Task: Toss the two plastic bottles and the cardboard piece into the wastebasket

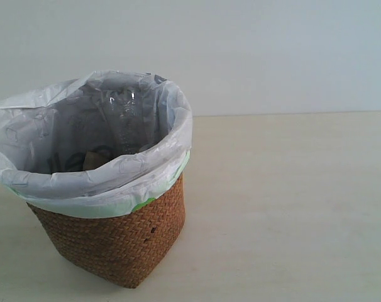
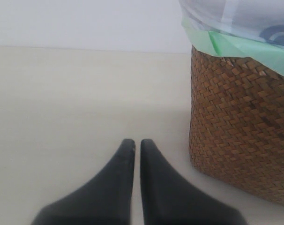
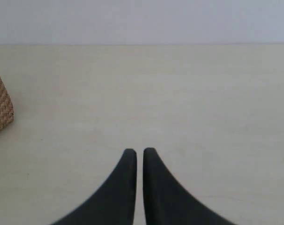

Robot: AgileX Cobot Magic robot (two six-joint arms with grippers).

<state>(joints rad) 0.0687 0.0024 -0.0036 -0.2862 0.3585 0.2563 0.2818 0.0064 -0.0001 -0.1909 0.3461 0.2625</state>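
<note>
The brown wicker wastebasket (image 1: 115, 242) stands at the left of the exterior view, its white bag folded over the rim. Inside it a clear plastic bottle (image 1: 124, 116) leans upright against the liner, and a tan bit of the cardboard piece (image 1: 93, 158) shows low down beside it. The second bottle is hidden. In the left wrist view my left gripper (image 2: 137, 143) is shut and empty, well above the table beside the wastebasket (image 2: 240, 136). My right gripper (image 3: 139, 152) is shut and empty too, with a corner of the wastebasket (image 3: 0, 108) off to one side.
A pale wooden table (image 1: 291, 207) stretches bare to the right of the basket, with a plain white wall behind it. Neither arm shows in the exterior view.
</note>
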